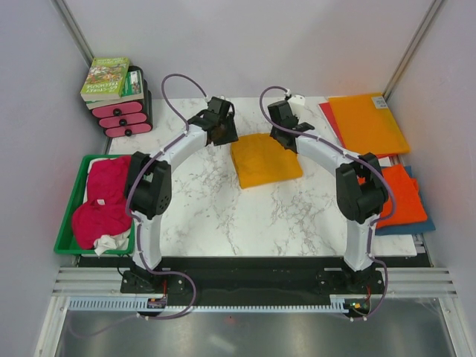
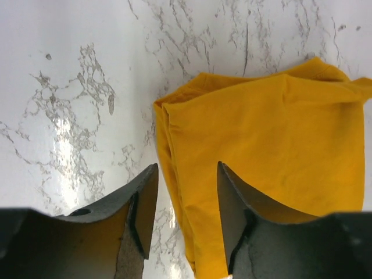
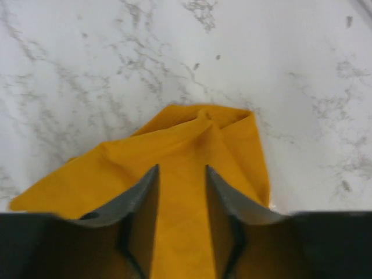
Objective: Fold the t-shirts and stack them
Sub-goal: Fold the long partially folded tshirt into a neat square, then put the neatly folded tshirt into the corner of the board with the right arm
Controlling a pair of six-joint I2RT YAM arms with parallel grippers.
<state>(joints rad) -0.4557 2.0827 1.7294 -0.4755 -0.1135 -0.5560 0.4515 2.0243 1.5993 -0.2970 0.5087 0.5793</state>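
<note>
Golden shirt lies folded
Left gripper and right gripper hover open over it, leaving the fold flat.

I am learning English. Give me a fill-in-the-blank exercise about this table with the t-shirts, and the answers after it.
1. The folded t-shirt in the middle of the table is ____ in colour.
2. The magenta-pink t-shirts lie in a ____ tray.
3. The left gripper and the right gripper both have their jaws ____.
4. The books rest on ____ drawers.
Answers: golden-orange; green; open; pink.
</note>
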